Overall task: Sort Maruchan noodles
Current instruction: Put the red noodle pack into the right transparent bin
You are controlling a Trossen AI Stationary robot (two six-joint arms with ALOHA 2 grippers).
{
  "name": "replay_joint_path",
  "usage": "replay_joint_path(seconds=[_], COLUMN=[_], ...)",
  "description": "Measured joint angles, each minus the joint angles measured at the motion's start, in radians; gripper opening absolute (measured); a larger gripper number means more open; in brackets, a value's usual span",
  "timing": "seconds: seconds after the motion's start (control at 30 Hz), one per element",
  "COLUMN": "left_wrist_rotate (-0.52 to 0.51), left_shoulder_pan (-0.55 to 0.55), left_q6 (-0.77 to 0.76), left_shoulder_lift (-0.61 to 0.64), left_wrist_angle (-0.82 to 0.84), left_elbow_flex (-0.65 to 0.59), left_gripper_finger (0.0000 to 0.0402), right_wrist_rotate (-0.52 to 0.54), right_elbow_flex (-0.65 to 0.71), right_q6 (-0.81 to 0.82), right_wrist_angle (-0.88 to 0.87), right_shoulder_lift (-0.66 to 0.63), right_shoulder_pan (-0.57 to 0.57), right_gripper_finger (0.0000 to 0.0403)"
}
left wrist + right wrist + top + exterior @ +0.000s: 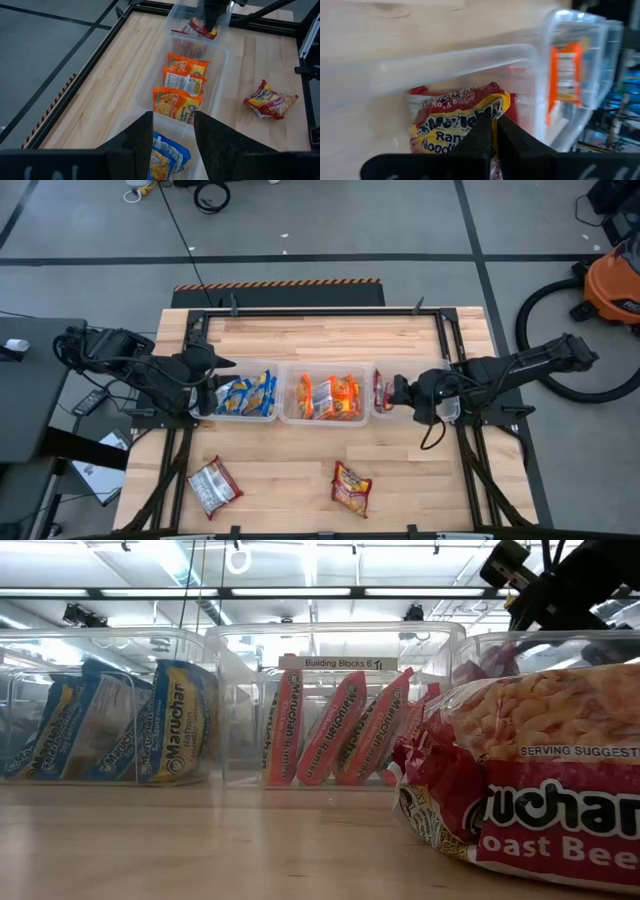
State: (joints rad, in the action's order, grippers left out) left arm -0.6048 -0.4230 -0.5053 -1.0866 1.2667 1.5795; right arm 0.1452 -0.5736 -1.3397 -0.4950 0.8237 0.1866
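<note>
Where our right gripper stands: low over the right bin, fingers pressed together, tips against a red packet in that bin, beside another red one.
Grip: we cannot tell whether a fold of the wrapper is pinched between the fingers or they only touch it.
Left gripper: fingers apart with nothing between them, hovering over the left bin, waiting.
Sorted so far: blue packets stand in the left bin, orange packets in the middle bin, a red packet in the right one.
Left to sort: two loose packets lie on the table in front of the bins, well apart, a red-and-silver one on the left and a red-and-yellow one nearer the middle.
Step in hand: we judge this as handling the second red packet in the right bin, either setting it down or tidying it.
Next move: we think the right arm must lift clear of the bin wall without dragging the wrapper along, then reach for the red-and-yellow packet, approaching from above since it lies flat and crinkled.
</note>
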Motion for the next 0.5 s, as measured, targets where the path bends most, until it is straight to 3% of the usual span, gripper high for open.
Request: replay_joint_path(seconds=[0.2, 0.5], left_wrist_rotate=[0.000, 0.000], left_shoulder_pan=[0.000, 0.000], left_q6=[0.000, 0.000], left_shoulder_lift=[0.000, 0.000], left_wrist_angle=[0.000, 0.000], left_elbow_flex=[0.000, 0.000], left_gripper_finger=[0.0148, 0.0148], right_wrist_rotate=[-0.014, -0.067], right_elbow_flex=[-0.009, 0.005], right_q6=[0.066, 0.123], right_wrist_angle=[0.056, -0.111], right_shoulder_lift=[-0.051, -0.099], right_shoulder_pan=[0.012, -0.017], right_gripper_finger=[0.0014, 0.0014])
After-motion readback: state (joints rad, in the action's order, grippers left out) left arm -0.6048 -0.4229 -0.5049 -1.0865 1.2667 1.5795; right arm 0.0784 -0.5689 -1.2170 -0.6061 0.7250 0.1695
